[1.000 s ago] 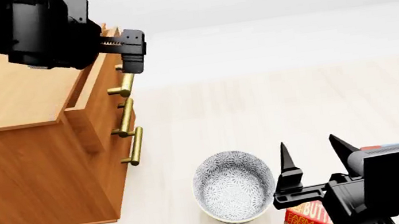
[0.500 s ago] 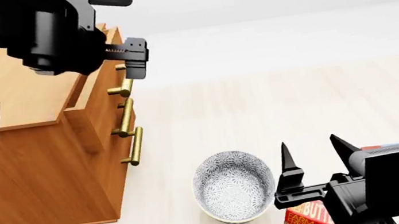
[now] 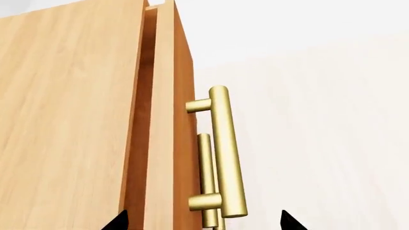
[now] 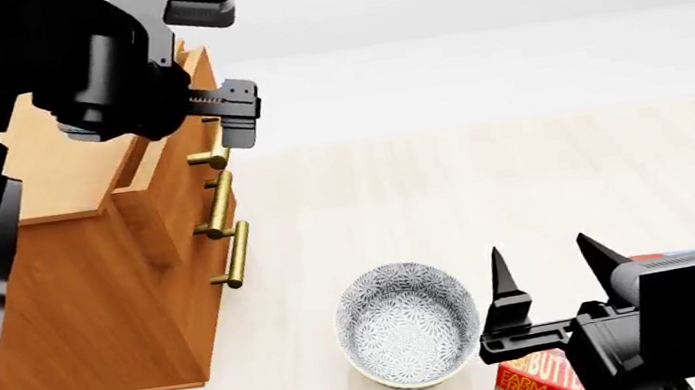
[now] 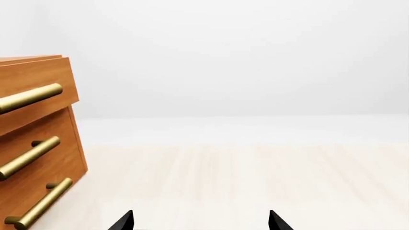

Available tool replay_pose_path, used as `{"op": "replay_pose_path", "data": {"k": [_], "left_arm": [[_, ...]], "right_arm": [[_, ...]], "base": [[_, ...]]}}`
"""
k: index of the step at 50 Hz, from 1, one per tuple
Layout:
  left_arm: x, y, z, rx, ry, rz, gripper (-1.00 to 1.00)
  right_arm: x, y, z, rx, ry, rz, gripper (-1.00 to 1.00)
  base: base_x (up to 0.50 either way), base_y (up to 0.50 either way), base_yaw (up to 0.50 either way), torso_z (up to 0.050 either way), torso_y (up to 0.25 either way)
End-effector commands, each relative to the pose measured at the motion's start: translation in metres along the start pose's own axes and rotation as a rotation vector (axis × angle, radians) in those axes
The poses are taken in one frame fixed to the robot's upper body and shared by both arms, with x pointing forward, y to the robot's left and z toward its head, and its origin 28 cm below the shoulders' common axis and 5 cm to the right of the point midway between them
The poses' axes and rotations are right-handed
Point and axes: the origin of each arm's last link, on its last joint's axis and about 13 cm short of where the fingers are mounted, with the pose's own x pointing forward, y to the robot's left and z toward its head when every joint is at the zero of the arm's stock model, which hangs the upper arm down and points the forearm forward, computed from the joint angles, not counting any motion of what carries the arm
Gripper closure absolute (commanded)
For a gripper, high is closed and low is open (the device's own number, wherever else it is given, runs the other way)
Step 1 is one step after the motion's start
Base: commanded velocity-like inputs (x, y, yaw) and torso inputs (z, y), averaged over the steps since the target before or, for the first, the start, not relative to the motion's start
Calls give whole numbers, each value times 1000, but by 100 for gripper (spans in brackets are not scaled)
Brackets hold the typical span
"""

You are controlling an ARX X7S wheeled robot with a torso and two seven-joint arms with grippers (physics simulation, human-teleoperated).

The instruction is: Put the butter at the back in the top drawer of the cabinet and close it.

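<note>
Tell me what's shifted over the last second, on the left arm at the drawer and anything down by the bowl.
The left gripper has drifted slightly right and a little lower, staying just above the top drawer's brass handle; its open fingers straddle the handle without closing on it. The drawer remains slightly pulled out. The right gripper, bowl and butter are unchanged.

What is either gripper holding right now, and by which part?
Nothing. The left gripper stands open above the top drawer's handle without gripping it. The right gripper is open and empty beside the bowl.
</note>
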Motion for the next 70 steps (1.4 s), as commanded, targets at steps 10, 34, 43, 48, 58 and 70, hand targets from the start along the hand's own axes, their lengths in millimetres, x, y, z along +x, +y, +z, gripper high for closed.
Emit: {"op": "replay_pose_path", "data": {"k": [10, 34, 43, 48, 58, 70], "left_arm": [[13, -2, -3, 1, 36, 2, -100], [28, 1, -6, -19, 81, -1, -100], [31, 1, -7, -28, 103, -35, -100], [31, 1, -8, -35, 113, -57, -100], [33, 0, -9, -59, 147, -140, -100], [35, -3, -11, -75, 170, -217, -100]], "right_arm": [[-1, 0, 1, 1, -3, -1, -100], [-1, -1, 1, 1, -4, -2, -100], [-1, -1, 2, 2, -6, -3, -100], [-1, -1, 2, 3, -6, -4, -100], [-2, -1, 2, 3, -5, -5, -100], [-2, -1, 2, 3, -5, -7, -100]], "base": [[0, 0, 0, 0, 0], [0, 0, 0, 0, 0], [0, 0, 0, 0, 0], [0, 0, 0, 0, 0], [0, 0, 0, 0, 0], [0, 0, 0, 0, 0]]}}
